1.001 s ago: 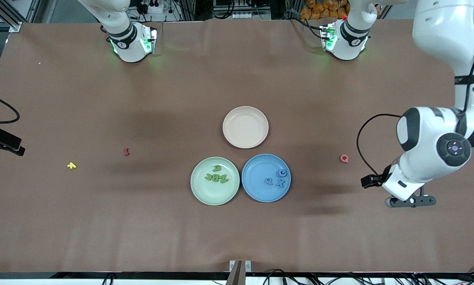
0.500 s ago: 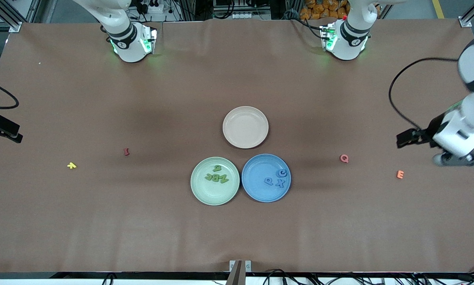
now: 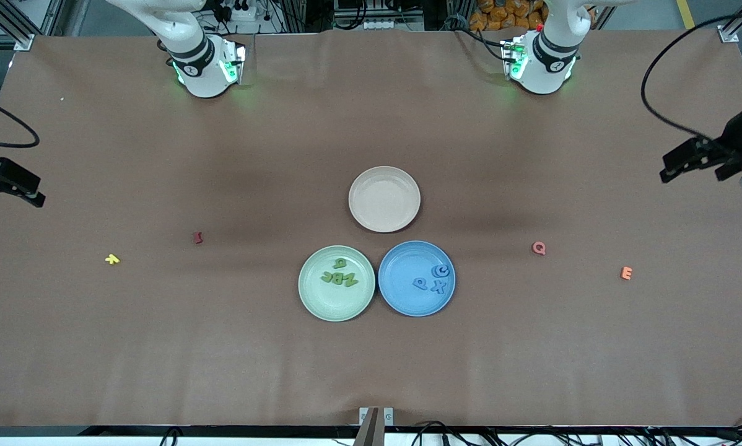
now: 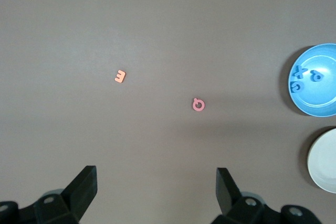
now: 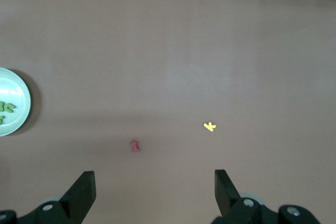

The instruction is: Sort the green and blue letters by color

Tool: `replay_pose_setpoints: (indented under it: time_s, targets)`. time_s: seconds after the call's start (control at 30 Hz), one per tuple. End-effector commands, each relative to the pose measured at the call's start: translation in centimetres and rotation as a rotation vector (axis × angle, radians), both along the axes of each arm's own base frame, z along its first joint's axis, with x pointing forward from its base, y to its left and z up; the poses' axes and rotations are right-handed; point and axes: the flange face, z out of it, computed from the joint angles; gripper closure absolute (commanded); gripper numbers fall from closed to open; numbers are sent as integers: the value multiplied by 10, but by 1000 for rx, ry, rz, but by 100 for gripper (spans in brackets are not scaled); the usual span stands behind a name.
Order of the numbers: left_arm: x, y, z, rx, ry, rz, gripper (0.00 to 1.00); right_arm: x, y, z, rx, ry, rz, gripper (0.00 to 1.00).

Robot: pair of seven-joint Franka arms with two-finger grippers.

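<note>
Green letters sit piled on the green plate, blue letters on the blue plate touching it at three o'clock. Sorting looks unfinished, I'd say. Left gripper hangs spread and empty over the table's left-arm end, the blue plate well off toward centre. Right gripper likewise gapes empty over the right-arm end. Neither arm is near a letter; only Q, E, the yellow letter and the red one lie loose.

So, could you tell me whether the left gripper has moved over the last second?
Yes. The left gripper, jaws open, has pulled up and away from the blue plate, out to the left arm's end of the table, uncovering the orange E.
</note>
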Motion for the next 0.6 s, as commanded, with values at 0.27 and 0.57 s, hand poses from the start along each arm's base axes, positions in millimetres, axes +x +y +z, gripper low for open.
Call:
replay_pose_setpoints:
  time_s: [0.27,0.57]
  targets:
    - [-50,-1,39,3,-44,-25,0,-29,11,11,73,-9,54,0]
    - [-52,-15,36,12,-39,-47,0,-45,20,18,73,-12,72,0]
